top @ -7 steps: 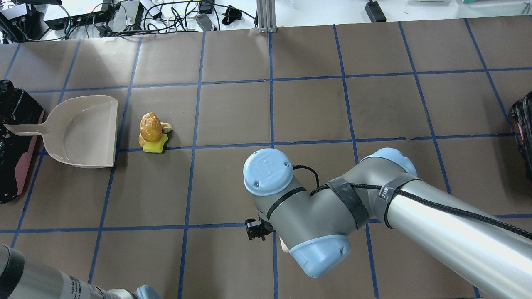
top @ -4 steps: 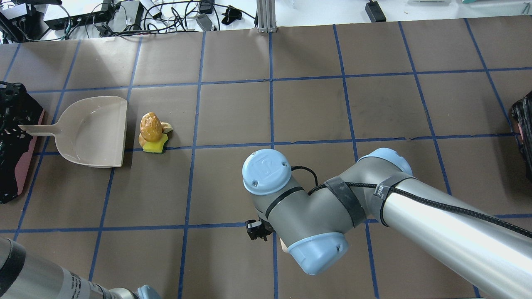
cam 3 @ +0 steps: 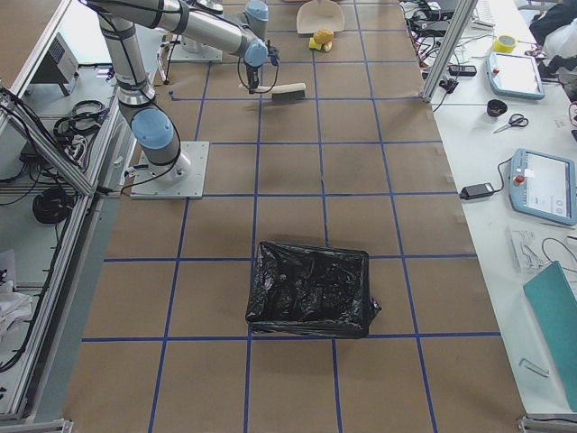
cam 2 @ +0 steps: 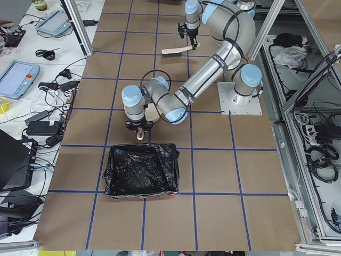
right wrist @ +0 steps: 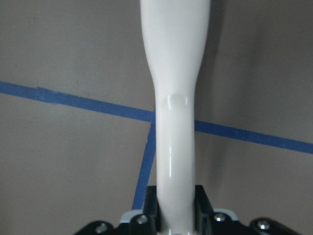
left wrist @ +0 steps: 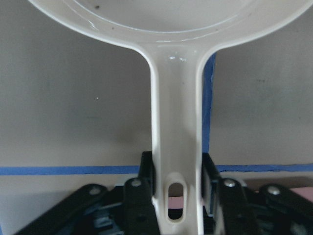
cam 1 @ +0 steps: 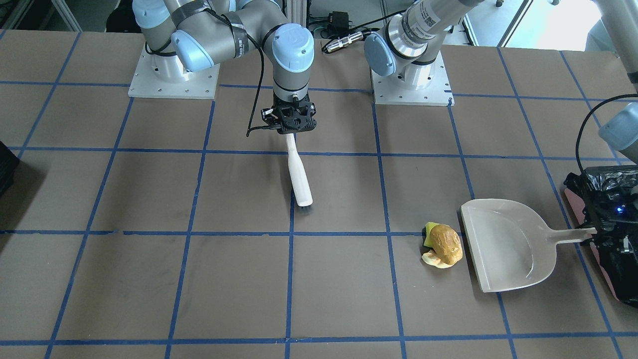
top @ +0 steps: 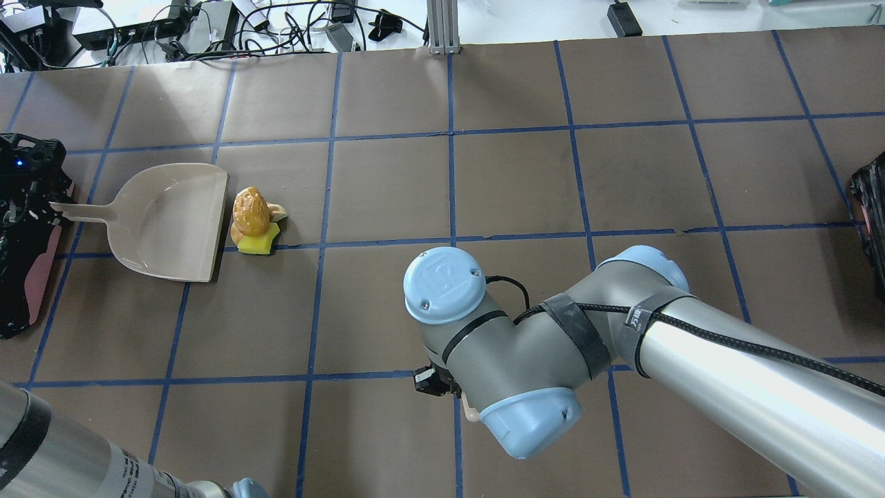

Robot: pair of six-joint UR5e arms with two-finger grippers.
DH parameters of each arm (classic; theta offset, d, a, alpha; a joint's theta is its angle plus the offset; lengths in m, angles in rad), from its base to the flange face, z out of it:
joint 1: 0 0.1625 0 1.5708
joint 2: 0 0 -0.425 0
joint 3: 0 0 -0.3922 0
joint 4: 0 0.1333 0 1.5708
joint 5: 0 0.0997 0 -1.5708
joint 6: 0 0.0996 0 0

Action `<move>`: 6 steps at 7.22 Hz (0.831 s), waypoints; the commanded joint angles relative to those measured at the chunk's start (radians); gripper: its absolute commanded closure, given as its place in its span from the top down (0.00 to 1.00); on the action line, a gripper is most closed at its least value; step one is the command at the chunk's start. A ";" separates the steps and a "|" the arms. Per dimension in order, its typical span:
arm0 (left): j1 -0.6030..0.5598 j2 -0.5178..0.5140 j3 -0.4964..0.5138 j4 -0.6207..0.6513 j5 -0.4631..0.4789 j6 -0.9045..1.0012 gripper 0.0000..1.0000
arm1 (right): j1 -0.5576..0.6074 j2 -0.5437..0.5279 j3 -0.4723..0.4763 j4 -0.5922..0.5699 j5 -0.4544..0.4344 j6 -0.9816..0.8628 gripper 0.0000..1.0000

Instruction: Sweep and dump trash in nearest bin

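Camera facing the robot: trash (cam 1: 442,245), a brown lump heaped with a pale pastry piece and a yellow-green wedge, lies on the brown desk (cam 1: 149,279) just beside the open lip of a beige dustpan (cam 1: 508,244). The left end effector (cam 1: 594,231) holds the dustpan's handle, and the black-bagged bin (cam 1: 612,180) is right behind it. The right end effector (cam 1: 291,133) grips a white brush (cam 1: 300,174), well apart from the heap, with bare desk between them

Overhead camera: the heap sits by a blue tape line. Whether it touches the lip cannot be told. A second bin (top: 872,221) is at the far opposite edge

Left side camera: the near bin gapes wide just beside the dustpan arm, so the tipping path looks short

Right side camera: brush and heap appear small and far away, with nothing standing between them

Left wrist camera: fingers (left wrist: 146,169) are closed on the end of the handle from both sides

Right wrist camera: the end effector is clamped tight round the brush handle

The pieces look light and stiff. The rounded lump may roll or scatter, so pushing with the bristles from the heap's far side, with the lip flat on the desk, seems safer than pinching
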 commanded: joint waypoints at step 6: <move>-0.057 -0.036 0.000 0.018 0.129 -0.036 0.00 | 0.022 0.105 -0.319 0.104 0.079 0.631 0.00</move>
